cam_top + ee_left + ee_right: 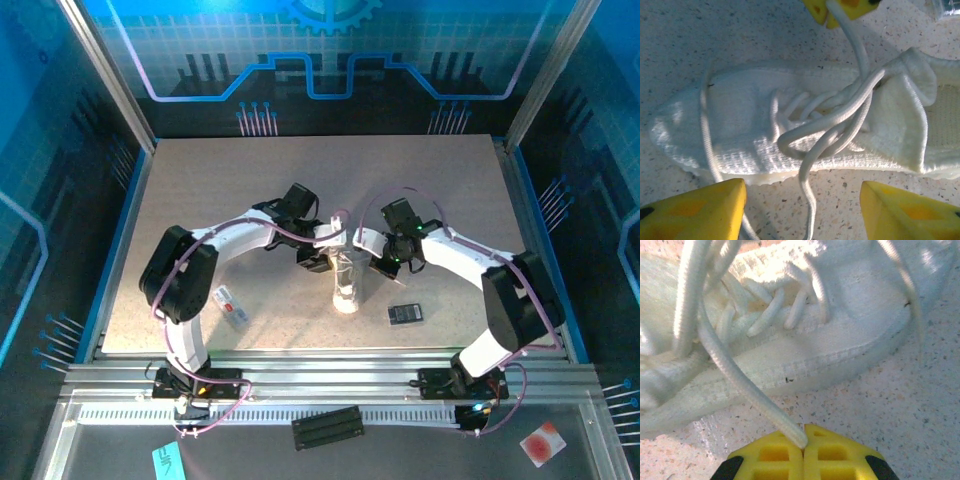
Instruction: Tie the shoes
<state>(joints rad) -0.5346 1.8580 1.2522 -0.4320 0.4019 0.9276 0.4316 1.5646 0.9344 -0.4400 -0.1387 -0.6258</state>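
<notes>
Lying near the middle of the tabletop, the white sneaker is resting sole down and pointing its toe away from the arm bases, with your two hands flanking its laced part; your right hand is pressing its yellow fingertips together on the end of one white lace, and that lace is running from the pinch up toward the eyelets; in the left wrist view, the same pinch is sitting at the far side of the sneaker, the lace dropping from it to the tongue; your left hand is holding its fingers spread wide just beside the sneaker's near side wall, gripping nothing; a second lace is looping over the upper, trailing off the sole's edge and passing between those spread fingers; another strand is lying draped across the toe; a small flat black rectangle is lying on the tabletop to the right of the heel, apart from it; a small white tag is lying well to the left, near the left arm.
</notes>
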